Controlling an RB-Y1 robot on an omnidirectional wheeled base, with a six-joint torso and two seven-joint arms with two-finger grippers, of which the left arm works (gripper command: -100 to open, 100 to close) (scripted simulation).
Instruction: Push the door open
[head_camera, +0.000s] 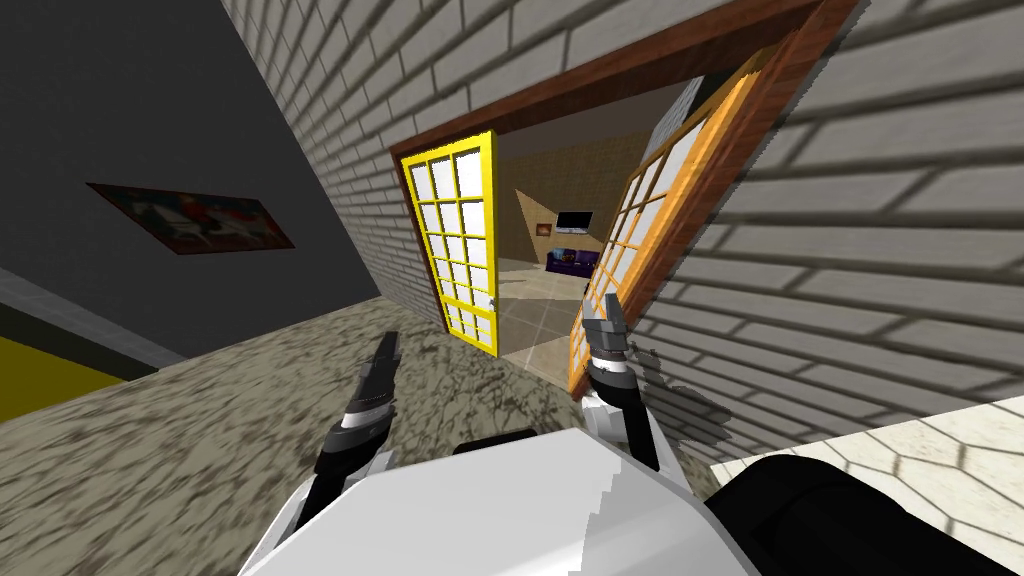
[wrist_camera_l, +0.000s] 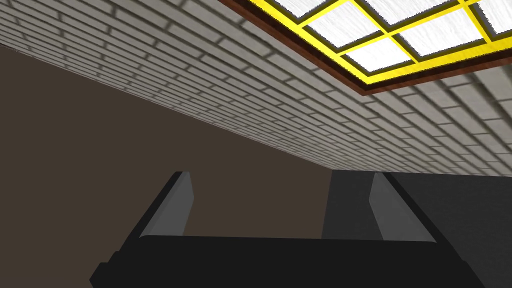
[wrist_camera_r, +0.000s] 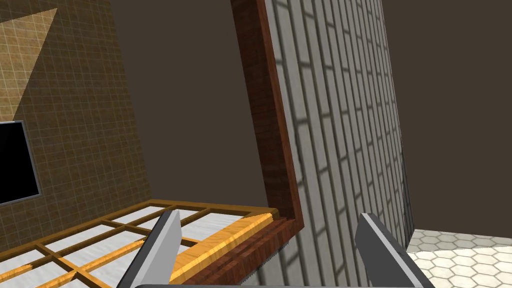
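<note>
At the doorway in the grey brick wall (head_camera: 850, 250), two glazed leaves hang in a dark red-brown wooden frame (head_camera: 620, 75). Yellow door (head_camera: 455, 240): flat painted bars, white square panes, set ajar at the left side of the opening. Orange door (head_camera: 640, 240): grained wooden bars, white panes, angled inward at the right side. Right gripper (head_camera: 605, 325): at the orange door's lower edge, fingers spread wide; contact cannot be confirmed. In the right wrist view, one finger overlaps the door's corner rail, and the frame and brick lie between the fingers. Left gripper (head_camera: 385, 350): over the mottled stone floor (head_camera: 200, 430), fingers spread wide, apart from both doors.
</note>
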